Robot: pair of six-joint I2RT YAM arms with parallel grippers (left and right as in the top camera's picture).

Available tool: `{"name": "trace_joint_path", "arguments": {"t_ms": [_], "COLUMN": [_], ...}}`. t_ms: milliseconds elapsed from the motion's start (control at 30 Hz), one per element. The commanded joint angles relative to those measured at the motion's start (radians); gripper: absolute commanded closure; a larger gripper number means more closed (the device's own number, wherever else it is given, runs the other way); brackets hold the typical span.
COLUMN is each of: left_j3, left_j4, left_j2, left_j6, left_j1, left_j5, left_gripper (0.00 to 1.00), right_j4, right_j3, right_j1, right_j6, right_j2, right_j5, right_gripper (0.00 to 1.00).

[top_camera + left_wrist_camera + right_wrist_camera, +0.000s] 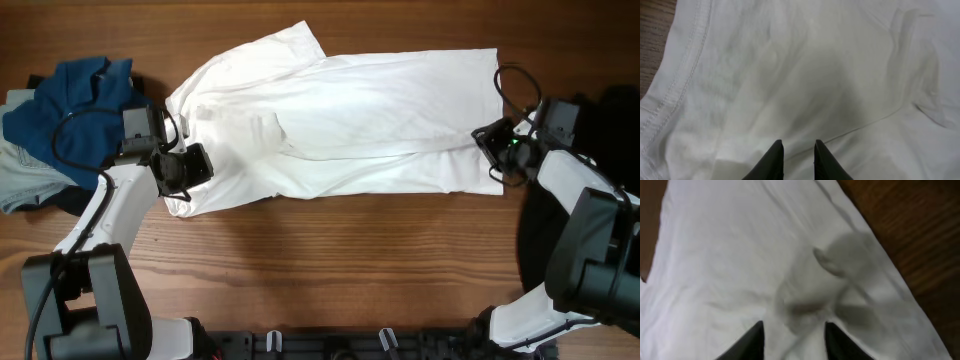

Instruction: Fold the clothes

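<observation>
Brown wood-grain desk (350, 260) is carrying it all, and the white shirt (380, 120) is lying spread across the upper middle, long axis running left to right, sleeves pointing left, hem right. The left end effector (797, 146) is sitting barely parted on the cloth, and I cannot tell whether it is gripping. The right end effector (794, 327) is partly open at the hem.

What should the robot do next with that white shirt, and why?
Probably pinch the shirt at both ends: it lies stretched out flat, and the left gripper and right gripper sit over opposite ends, jaws apart above the cloth.
</observation>
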Motion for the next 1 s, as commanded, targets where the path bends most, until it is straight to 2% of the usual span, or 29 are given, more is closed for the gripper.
{"name": "trace_joint_path", "arguments": {"t_ms": [0, 67, 167, 233, 300, 633, 700, 733, 767, 833, 900, 933, 967], "left_j3": [0.011, 0.011, 0.011, 0.011, 0.011, 0.011, 0.011, 0.011, 0.011, 0.011, 0.011, 0.011, 0.011], "left_j4": [0.003, 0.003, 0.007, 0.006, 0.006, 0.007, 0.007, 0.006, 0.006, 0.006, 0.008, 0.011, 0.01], "left_j2": [-0.013, -0.013, -0.013, -0.013, -0.013, -0.013, -0.013, -0.013, -0.013, -0.013, -0.013, -0.013, -0.013], "left_j6": [0.017, 0.017, 0.016, 0.017, 0.017, 0.017, 0.017, 0.017, 0.017, 0.017, 0.017, 0.017, 0.017], "left_j1": [-0.004, -0.004, -0.004, -0.004, -0.004, -0.004, -0.004, -0.004, -0.004, -0.004, -0.004, -0.004, -0.004], "left_j5": [0.019, 0.019, 0.018, 0.019, 0.018, 0.018, 0.018, 0.018, 0.018, 0.019, 0.018, 0.018, 0.018], "left_gripper": [0.79, 0.78, 0.78, 0.79, 0.79, 0.78, 0.78, 0.77, 0.77, 0.77, 0.76, 0.76, 0.76], "right_j4": [-0.004, 0.009, 0.031, 0.067, 0.086, 0.287, 0.235, 0.182, 0.114, 0.036, 0.015, 0.026, 0.041], "right_j3": [-0.003, -0.003, -0.003, -0.003, -0.003, -0.003, -0.003, -0.003, -0.003, -0.003, -0.003, -0.003, -0.003], "right_j1": [0.01, 0.013, 0.019, 0.021, 0.02, 0.02, 0.019, 0.019, 0.02, 0.02, 0.02, 0.021, 0.021], "right_j6": [0.036, 0.068, 0.107, 0.106, 0.112, 0.116, 0.099, 0.099, 0.099, 0.092, 0.061, 0.054, 0.052], "right_j2": [-0.006, -0.005, 0.003, 0.011, 0.012, 0.012, 0.012, 0.012, 0.014, 0.023, 0.048, 0.078, 0.09], "right_j5": [0.061, 0.069, 0.069, 0.058, 0.075, 0.113, 0.11, 0.11, 0.116, 0.126, 0.122, 0.094, 0.073], "right_gripper": [0.53, 0.54, 0.7, 0.85, 0.96, 0.96, 0.96, 0.85, 0.65, 0.45, 0.39, 0.42, 0.5]}}
